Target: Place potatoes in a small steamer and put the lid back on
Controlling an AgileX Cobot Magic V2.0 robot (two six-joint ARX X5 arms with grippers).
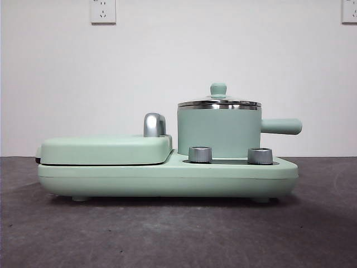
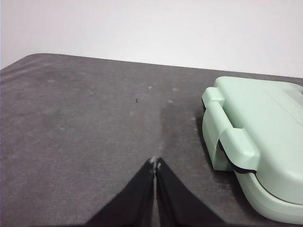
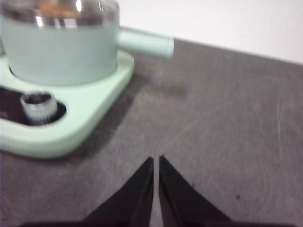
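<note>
Small steamer (image 1: 218, 131): mint-green, steel-rimmed, lid (image 1: 218, 102) on.

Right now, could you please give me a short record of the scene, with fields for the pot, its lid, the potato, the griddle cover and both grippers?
steamer: small mint-green cylindrical pot with a stubby side handle, standing on the mint-green appliance base
lid: clear glass lid with steel rim and mint-green knob, seated on the pot
potato: orange-brown tint under the lid in the right wrist view; too blurred to confirm
griddle cover: flat mint-green cover, closed
left gripper: shut, above the grey table beside the cover
right gripper: shut, above the table near the handle
</note>
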